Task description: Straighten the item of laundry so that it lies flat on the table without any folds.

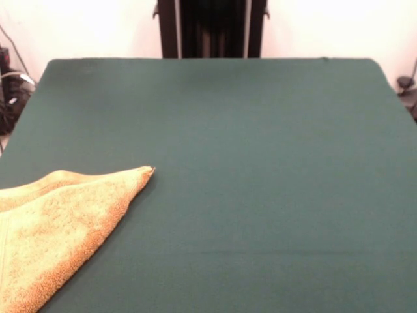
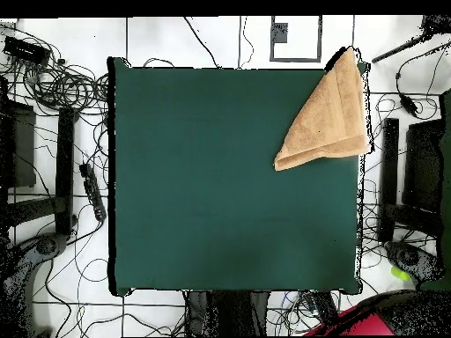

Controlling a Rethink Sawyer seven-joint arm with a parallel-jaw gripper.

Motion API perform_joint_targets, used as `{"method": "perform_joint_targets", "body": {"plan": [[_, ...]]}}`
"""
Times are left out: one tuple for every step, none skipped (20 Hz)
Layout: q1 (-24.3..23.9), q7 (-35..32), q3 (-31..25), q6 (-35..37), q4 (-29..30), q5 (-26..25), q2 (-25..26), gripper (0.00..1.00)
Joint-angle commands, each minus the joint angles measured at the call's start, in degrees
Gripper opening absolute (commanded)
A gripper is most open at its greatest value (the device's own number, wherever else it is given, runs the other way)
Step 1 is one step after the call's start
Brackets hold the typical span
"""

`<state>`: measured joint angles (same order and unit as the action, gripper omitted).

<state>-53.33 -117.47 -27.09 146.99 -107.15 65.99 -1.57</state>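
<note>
The item of laundry (image 1: 55, 225) is a small orange-yellow terry towel, folded over on itself into a rough triangle. In the front view it lies at the near left corner of the dark green table (image 1: 260, 163), its point aimed toward the table's middle. From overhead the towel (image 2: 328, 119) sits at the top right corner of the table (image 2: 220, 194), one tip reaching over the top edge and two layers showing at its lower edge. The gripper shows in neither view.
The robot's black pedestal (image 1: 212, 29) stands behind the far edge of the table. Cables and dark equipment (image 2: 53, 132) lie on the white floor around the table, and a red object (image 2: 365, 324) sits beside the base.
</note>
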Motion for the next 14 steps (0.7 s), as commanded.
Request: {"method": "perform_joint_targets", "body": {"plan": [[2.3,-7.0,0.0,13.7,1.0,9.4,0.0,0.00],[2.7,-8.7,0.2,14.9,1.3,10.2,-0.2,0.00],[2.9,-9.7,0.7,15.7,1.8,10.8,-0.4,0.00],[3.3,-10.7,0.8,16.6,2.0,11.5,-0.5,0.00],[3.7,-11.6,1.0,17.5,2.3,12.3,-0.6,0.00],[3.8,-11.9,1.1,18.0,2.4,12.7,-0.6,0.00],[3.8,-11.5,1.3,18.4,2.6,13.0,-0.3,0.00],[4.5,-12.3,1.4,19.7,2.8,14.0,-0.5,0.00],[5.7,-14.3,1.6,21.7,3.4,15.4,-0.8,0.00],[6.9,-15.9,2.2,23.8,4.1,17.2,-0.8,0.00],[6.2,-17.6,5.2,23.8,3.6,21.3,1.9,0.00],[5.1,-17.7,7.9,23.8,2.9,24.3,4.1,0.00],[4.3,-17.8,9.8,23.8,2.3,26.1,5.6,0.00],[4.4,-18.4,9.9,23.8,2.3,26.1,5.5,0.00]]}}
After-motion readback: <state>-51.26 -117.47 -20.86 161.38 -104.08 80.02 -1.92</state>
